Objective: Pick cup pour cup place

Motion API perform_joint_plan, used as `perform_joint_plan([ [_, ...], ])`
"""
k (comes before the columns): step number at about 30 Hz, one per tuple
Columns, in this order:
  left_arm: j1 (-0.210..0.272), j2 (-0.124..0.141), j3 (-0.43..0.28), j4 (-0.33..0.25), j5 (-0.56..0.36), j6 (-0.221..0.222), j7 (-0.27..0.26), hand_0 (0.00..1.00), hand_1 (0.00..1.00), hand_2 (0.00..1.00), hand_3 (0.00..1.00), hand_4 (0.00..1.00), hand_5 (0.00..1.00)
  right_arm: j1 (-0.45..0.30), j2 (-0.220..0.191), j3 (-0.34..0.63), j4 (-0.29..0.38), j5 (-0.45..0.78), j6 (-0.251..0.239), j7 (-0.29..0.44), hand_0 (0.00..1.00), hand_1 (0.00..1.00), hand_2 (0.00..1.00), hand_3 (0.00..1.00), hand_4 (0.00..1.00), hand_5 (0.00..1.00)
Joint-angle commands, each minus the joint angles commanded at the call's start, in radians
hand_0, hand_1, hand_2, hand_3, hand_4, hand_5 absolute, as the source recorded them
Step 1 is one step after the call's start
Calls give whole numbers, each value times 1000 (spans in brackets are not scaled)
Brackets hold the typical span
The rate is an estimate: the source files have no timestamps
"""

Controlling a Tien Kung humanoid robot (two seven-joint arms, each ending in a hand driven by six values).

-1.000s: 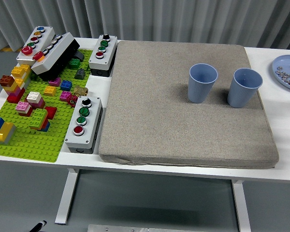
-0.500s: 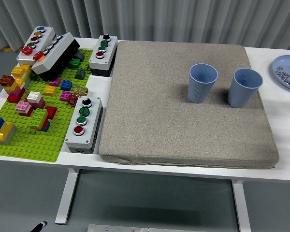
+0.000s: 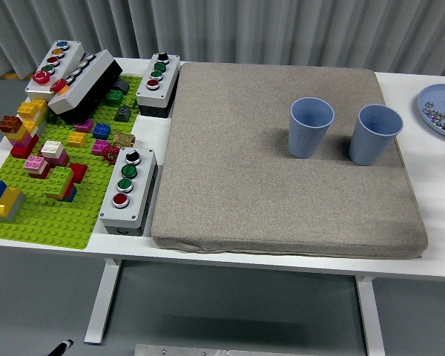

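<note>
No robot hand shows in the head view, so nothing is being held or touched, and I cannot tell if the hands are open or closed.

Two blue cups stand up straight on a big grey mat (image 3: 282,159). The left cup (image 3: 311,127) and the right cup (image 3: 374,133) are side by side near the back right part of the mat. They are close but do not touch. Both have their open tops facing up. I cannot tell if anything is inside them.

The mat lies on a white table (image 3: 437,200) and covers most of it.

On the left side of the table is a green brick board (image 3: 41,215) with many small coloured bricks stuck on it. A grey button box (image 3: 128,188) with black, green and red buttons sits between the board and the mat. Another button box (image 3: 158,84) sits further back, just beside the mat's far left corner. Two more button boxes (image 3: 74,78) lie at the back left, one leaning on the other.

At the far right edge of the table is a blue plate (image 3: 433,111) with some small things on it. Only part of it shows.
</note>
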Motion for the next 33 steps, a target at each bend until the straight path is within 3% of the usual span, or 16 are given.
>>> perform_joint_plan([
  [11,0,-6,-10,0,15,-1,5,830,806,885,784,638,991,-7,15,11,-1,-7,7,-3,876,767,760,769,805,998],
  [33,-4,-4,-20,0,12,2,2,831,807,884,784,640,992,0,8,3,0,-1,9,2,881,770,764,773,805,998],
])
